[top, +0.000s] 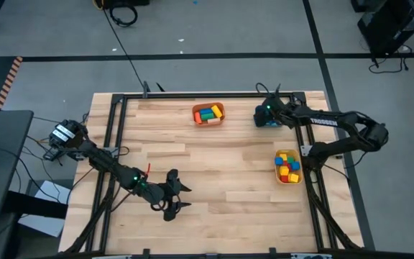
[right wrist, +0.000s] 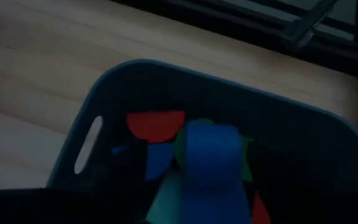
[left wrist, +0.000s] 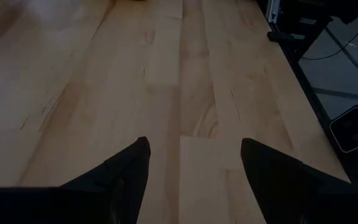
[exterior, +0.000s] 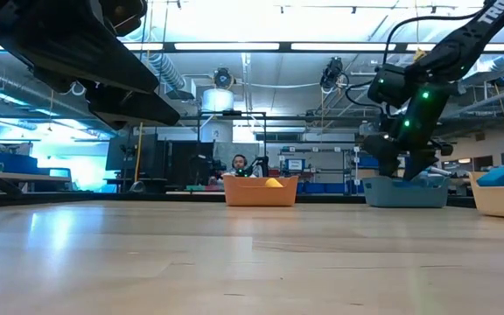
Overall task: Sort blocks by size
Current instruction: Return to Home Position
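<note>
Table (top: 214,169) | 3 bins (top: 208,105) w/ blocks (top: 287,170) | L tool (top: 183,197) wide open, empty | R tool (top: 266,115) over blue bin (exterior: 405,193), grip unclear

A robotics lab: exposed ceiling ducts (exterior: 219,98), strip lights (exterior: 208,45), and cables (top: 124,13) on a grey floor (top: 214,43).

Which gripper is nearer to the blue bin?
Right. The right gripper hangs directly over the blue bin; the left gripper is far off, over bare table.

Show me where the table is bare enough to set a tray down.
Free: the middle of the table, between orange bin, yellow bin and left gripper. Crowded: the right edge, where the right gripper hangs over the blue bin.
</note>
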